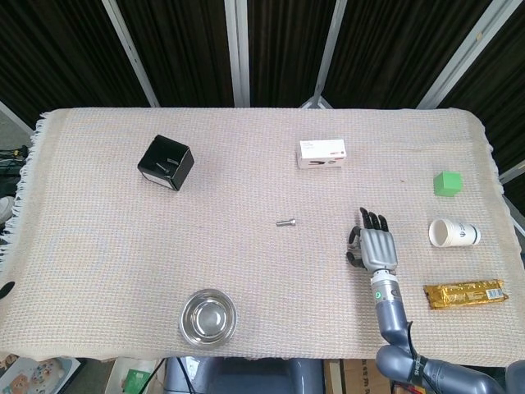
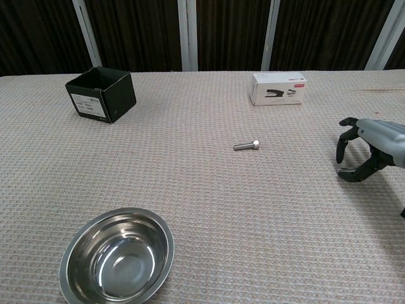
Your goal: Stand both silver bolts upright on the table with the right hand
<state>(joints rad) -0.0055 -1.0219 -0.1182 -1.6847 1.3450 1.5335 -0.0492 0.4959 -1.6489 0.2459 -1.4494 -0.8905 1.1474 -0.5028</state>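
right hand (image 1: 376, 247): down on the right side of the table (image 1: 98, 246), fingers apart and a bit curled, holding nothing. well apart from the bolt, off to its right.
left hand: not showing in either view, so can't say anything about it.
silver bolt (image 2: 246, 145): one lying flat on its side about mid-table, head end pointing right. nothing touching it.
second bolt: honestly can't be sure. there's something pale inside the black box (image 1: 166, 162) at the far left in the head view, could be it, too small to tell.
progress: looks like nothing's stood up yet, my read is the right hand has reached down and is starting to close.
what could go wrong: the bolt is tiny and round and the cloth is a bumpy weave, so clumsy fingertips could roll it away instead of pinching it. standing it on its head on that soft weave looks tippy too, it could flop over on release.
other stuff: stapler box (image 1: 321, 153) far of the bolt, steel bowl (image 2: 117, 253) near left, paper cup (image 1: 453, 233), green cube (image 1: 448, 182) and snack bar (image 1: 464, 293) at the right edge.
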